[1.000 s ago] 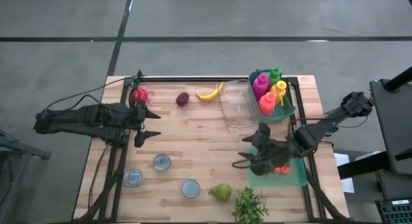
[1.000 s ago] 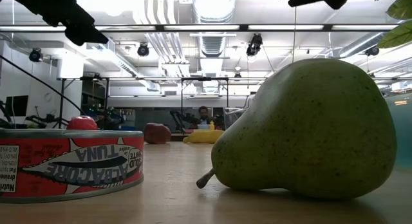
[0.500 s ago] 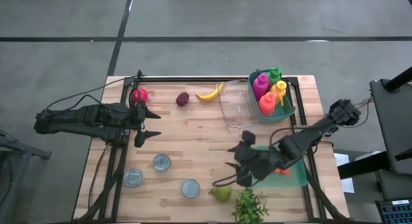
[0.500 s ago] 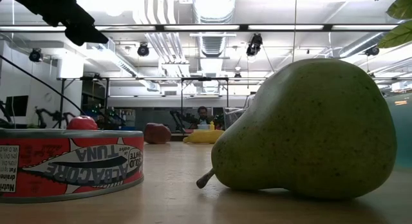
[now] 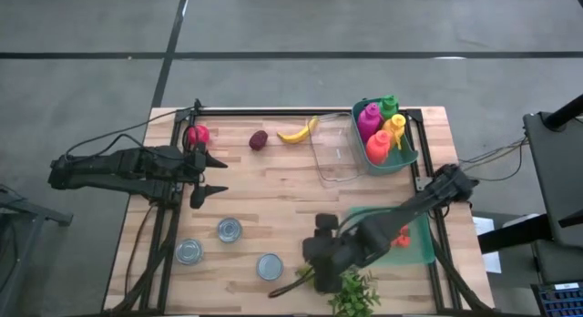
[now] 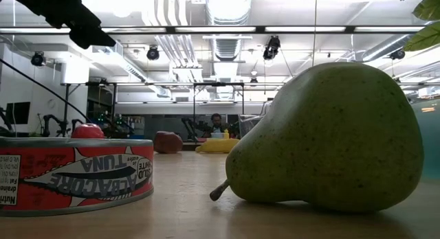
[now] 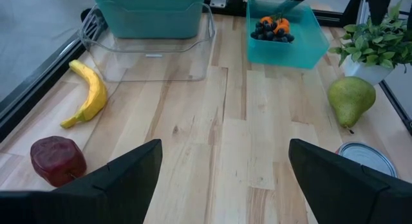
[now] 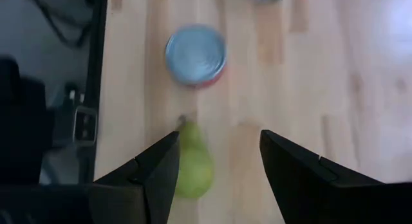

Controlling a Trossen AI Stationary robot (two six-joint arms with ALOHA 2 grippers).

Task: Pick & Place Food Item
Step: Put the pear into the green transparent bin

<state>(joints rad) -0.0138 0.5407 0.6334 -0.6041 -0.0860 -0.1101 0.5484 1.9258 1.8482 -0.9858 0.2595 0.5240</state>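
Observation:
A green pear (image 8: 193, 163) lies on its side on the wooden table near the front edge, beside a tuna can (image 8: 195, 55). It fills the low view (image 6: 330, 136) and shows in the left wrist view (image 7: 351, 100). My right gripper (image 8: 219, 137) hovers open above the pear, pointing steeply down, and covers most of it in the high view (image 5: 310, 267). The pear's stem end shows between the fingers and its body beside one of them; they stay clear of it. My left gripper (image 5: 205, 176) waits open over the table's left part.
Two more cans (image 5: 230, 230) (image 5: 189, 251) stand left of the pear, a potted plant (image 5: 353, 294) right beside it. A teal tray (image 7: 283, 28) with berries, a clear container (image 5: 332, 148), a teal bin (image 5: 387, 135) of bottles, a banana (image 5: 296, 132) and two red fruits (image 5: 259, 139) (image 5: 197, 134) lie farther back.
My right gripper has swept from over the teal tray toward the table's near edge and leftward, turning as it went, and now stands above the pear. The pear and cans have stayed where they were.

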